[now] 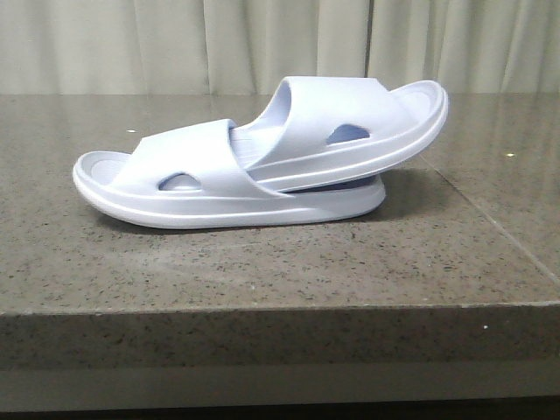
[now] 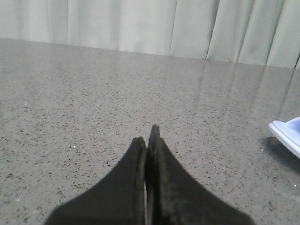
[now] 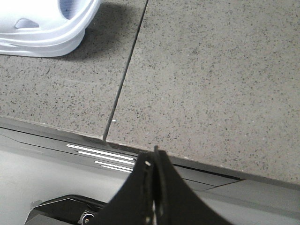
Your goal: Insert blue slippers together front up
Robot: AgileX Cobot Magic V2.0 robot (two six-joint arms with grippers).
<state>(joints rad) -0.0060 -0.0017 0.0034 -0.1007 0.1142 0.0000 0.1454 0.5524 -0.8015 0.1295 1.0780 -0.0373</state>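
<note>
We are viewing the blue slippers (image 1: pixel 262 157) nested lengthwise across the desk (image 1: pixel 262 271), both arms' closed, empty fingers (image 2: pixel 149 140) standing clear

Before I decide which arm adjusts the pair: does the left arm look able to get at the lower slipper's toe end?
Probably yes. Bare granite table lies between the shut left gripper and the lower slipper; nothing blocks the way.

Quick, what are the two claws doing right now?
Left claw: closed, holding nothing.
Right claw: closed, holding nothing.
</note>
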